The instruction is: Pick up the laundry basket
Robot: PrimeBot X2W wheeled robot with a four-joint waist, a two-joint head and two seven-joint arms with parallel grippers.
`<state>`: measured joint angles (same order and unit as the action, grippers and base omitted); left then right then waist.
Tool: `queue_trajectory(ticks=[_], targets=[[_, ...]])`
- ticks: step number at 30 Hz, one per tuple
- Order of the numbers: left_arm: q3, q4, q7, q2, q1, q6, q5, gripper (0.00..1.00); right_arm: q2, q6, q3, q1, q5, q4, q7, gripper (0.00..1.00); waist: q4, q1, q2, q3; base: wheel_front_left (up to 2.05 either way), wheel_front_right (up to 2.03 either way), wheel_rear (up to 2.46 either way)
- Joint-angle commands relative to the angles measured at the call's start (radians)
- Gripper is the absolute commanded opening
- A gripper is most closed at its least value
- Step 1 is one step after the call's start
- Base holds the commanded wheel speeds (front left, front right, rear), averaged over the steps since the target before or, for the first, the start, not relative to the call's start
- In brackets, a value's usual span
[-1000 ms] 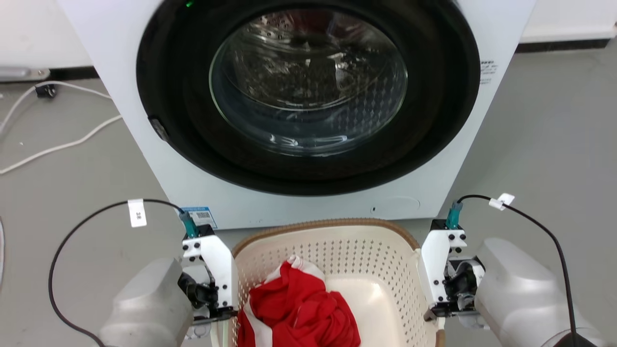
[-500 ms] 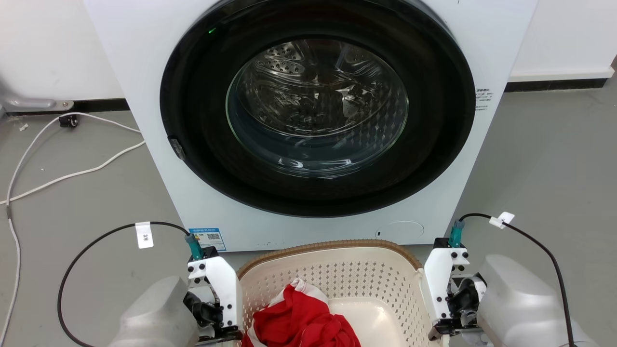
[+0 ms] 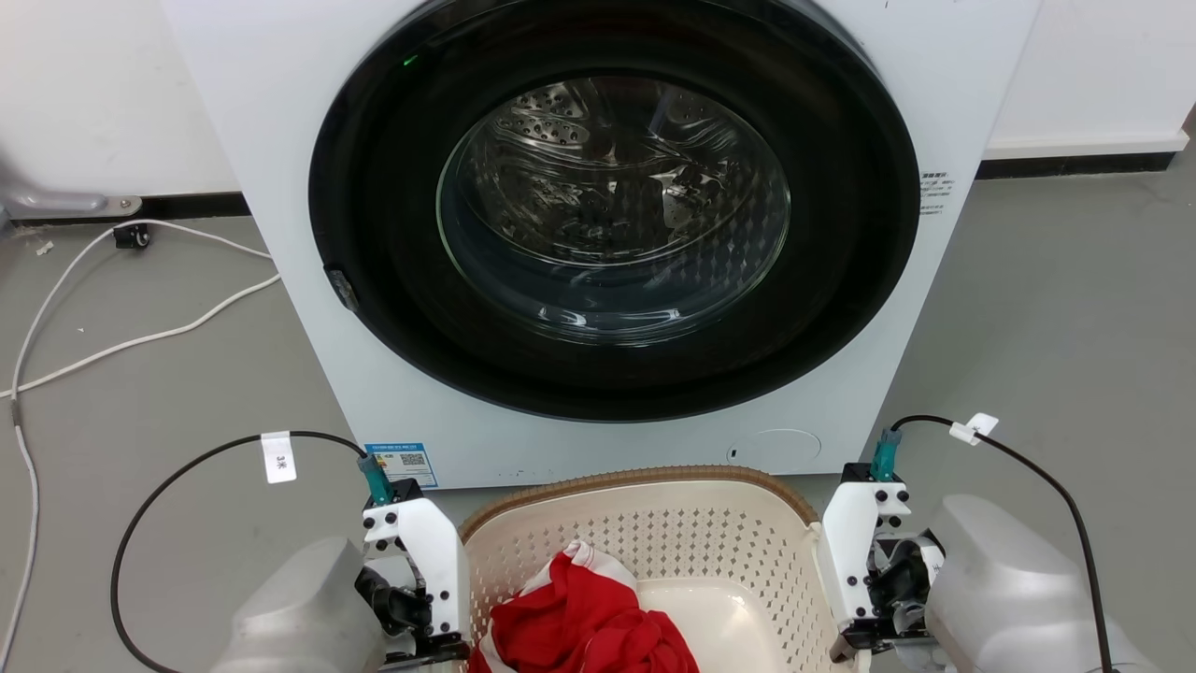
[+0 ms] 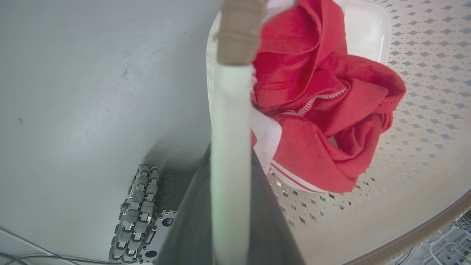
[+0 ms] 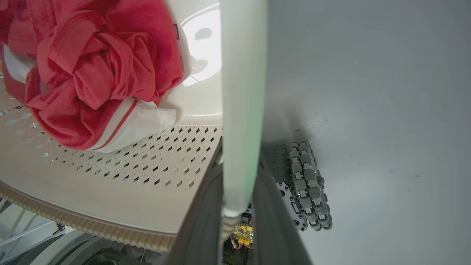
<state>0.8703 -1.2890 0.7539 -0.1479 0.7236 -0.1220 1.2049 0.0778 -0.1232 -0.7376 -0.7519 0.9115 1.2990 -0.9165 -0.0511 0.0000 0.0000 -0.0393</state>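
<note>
Laundry basket (image 3: 654, 533) lies between left tool (image 4: 230, 165) and right tool (image 5: 241, 158), handles (image 4: 230, 110) gripped.

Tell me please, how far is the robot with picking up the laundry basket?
Done: both grasps. The left gripper is shut on one white handle of the laundry basket, and the right gripper on the other handle. In hand: holding the basket, with a red garment inside. Left: raising it well clear of the floor; whether it hangs free yet, I cannot tell.
</note>
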Motion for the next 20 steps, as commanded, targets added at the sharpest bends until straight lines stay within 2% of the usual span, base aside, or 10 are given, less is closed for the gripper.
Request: queue_trajectory(ticks=[1,20], targets=[[-0.002,0.022,0.004,0.054,0.004,-0.015,0.016,0.00,-0.050,-0.014,0.011,0.014,0.011,-0.019,-0.002,0.00,0.000,0.0000,0.0000,0.001,0.00,0.00,0.00],[-0.001,0.017,-0.002,0.049,0.020,-0.015,0.025,0.00,-0.050,-0.014,0.037,0.008,-0.013,-0.019,-0.007,0.00,0.003,0.0000,0.0000,0.000,0.00,0.00,0.00]])
